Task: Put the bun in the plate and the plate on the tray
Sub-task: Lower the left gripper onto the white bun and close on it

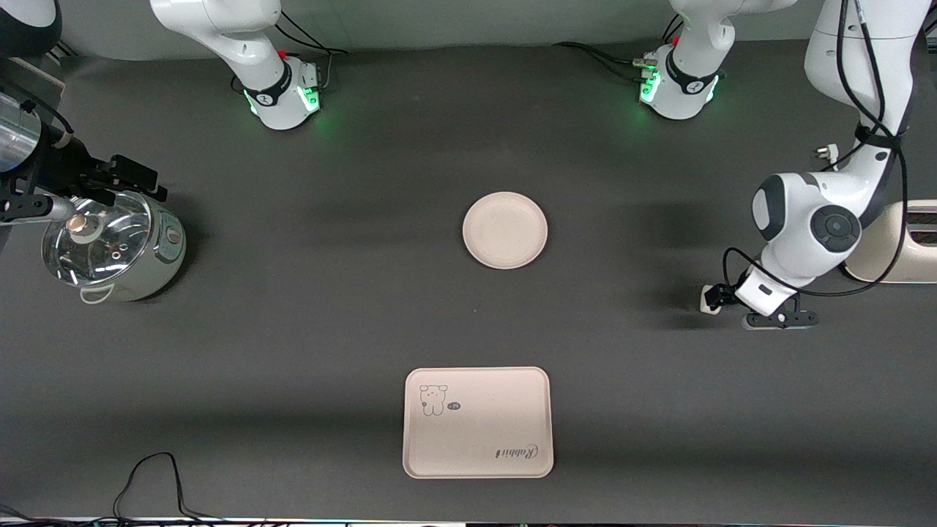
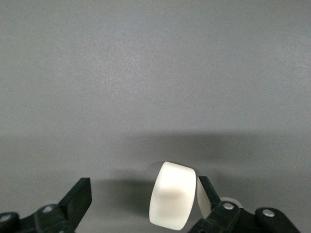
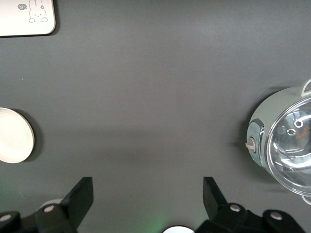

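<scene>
The off-white bun rests on the dark table between the fingers of my left gripper. It lies against one finger, with a wide gap to the other, so the gripper is open. From the front, the left gripper is low over the table at the left arm's end and hides part of the bun. The round cream plate lies empty at mid-table. The cream tray lies nearer the front camera than the plate. My right gripper hangs open and empty beside the pot.
A pale grey-green pot with a glass lid stands at the right arm's end of the table. A cream appliance sits at the left arm's end, beside the left arm. Cables trail along the table's front edge.
</scene>
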Robot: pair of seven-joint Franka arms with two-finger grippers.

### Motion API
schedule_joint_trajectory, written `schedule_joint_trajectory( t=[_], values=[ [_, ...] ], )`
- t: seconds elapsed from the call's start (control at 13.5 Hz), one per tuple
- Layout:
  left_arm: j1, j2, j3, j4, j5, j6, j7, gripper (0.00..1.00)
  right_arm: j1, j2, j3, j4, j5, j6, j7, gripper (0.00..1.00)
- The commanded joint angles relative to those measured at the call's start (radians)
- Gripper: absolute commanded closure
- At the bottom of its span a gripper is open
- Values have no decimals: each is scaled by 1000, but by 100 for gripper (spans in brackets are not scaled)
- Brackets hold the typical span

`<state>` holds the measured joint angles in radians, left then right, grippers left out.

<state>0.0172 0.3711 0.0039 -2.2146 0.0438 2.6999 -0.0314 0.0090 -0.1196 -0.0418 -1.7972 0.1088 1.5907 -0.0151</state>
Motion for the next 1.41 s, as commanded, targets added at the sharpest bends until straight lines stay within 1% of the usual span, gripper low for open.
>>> schedule_joint_trajectory(
  t=[0.0,0.22,0.37,0.45,0.74,0.82,0.97,1.11,1.19,1.34],
  values=[
    [-14,-55,4,-109,-15,112,-10,3,5,-9,-7,-11,19,8,6,0],
    [-13,-54,2,-123,-15,129,-10,3,3,-15,-32,-10,20,-9,-8,0],
    [-14,-37,1,-131,-15,173,-10,4,5,-15,-30,-10,22,-9,-6,0],
    [-14,-32,1,-131,-16,178,-11,5,5,-18,-30,-11,22,-12,-6,0],
    [-20,-9,-2,-131,-18,205,-25,7,3,-23,-39,-18,22,-24,-5,0],
    [-20,-3,-5,-131,-18,207,-25,10,3,-23,-39,-18,22,-24,3,0],
    [-23,5,-5,-131,-18,221,-25,19,3,-23,-59,-28,22,-24,3,0],
    [-23,8,-5,-131,-18,222,-25,30,3,-25,-73,-34,22,-24,-8,0],
    [-23,8,-8,-131,-18,222,-25,46,5,-26,-72,-36,22,-23,-9,0],
    [-23,5,-13,-139,-18,222,-24,74,6,-29,-63,-42,17,-21,0,0]
  ],
)
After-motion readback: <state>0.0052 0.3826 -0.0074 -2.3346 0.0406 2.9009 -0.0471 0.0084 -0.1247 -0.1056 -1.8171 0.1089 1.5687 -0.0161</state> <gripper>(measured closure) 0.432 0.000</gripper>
